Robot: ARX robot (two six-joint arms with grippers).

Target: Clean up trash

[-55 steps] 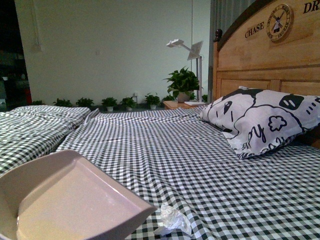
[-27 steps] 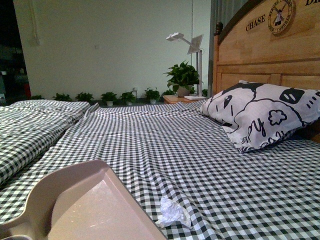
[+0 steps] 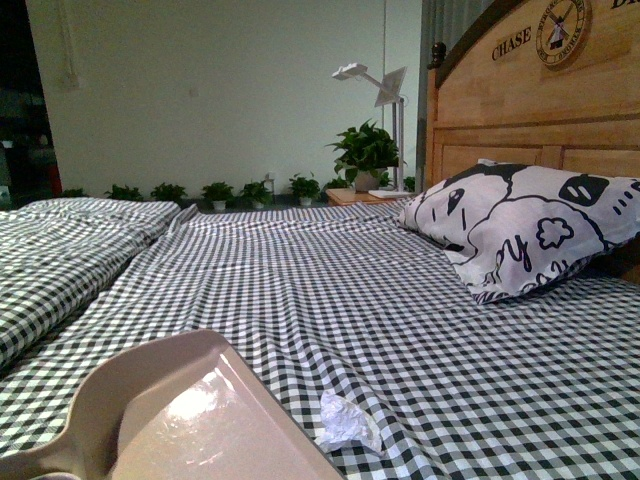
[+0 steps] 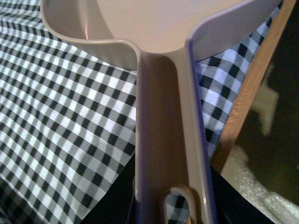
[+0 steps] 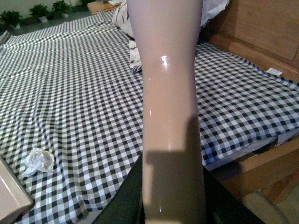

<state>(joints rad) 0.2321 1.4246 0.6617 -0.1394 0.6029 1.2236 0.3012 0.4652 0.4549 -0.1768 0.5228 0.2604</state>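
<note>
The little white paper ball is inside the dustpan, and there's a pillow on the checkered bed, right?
Not quite. The paper ball is not inside the dustpan. It lies on the checkered bed beside the dustpan, as the front view shows. The pillow is on the bed, yes.

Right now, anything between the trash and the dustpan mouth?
Nothing visible. The trash lies just right of the dustpan edge, only bare checkered sheet between them. A sheet wrinkle rises on the wad's far side, off the path. The beige handle in the right end effector is clear of that gap.
</note>
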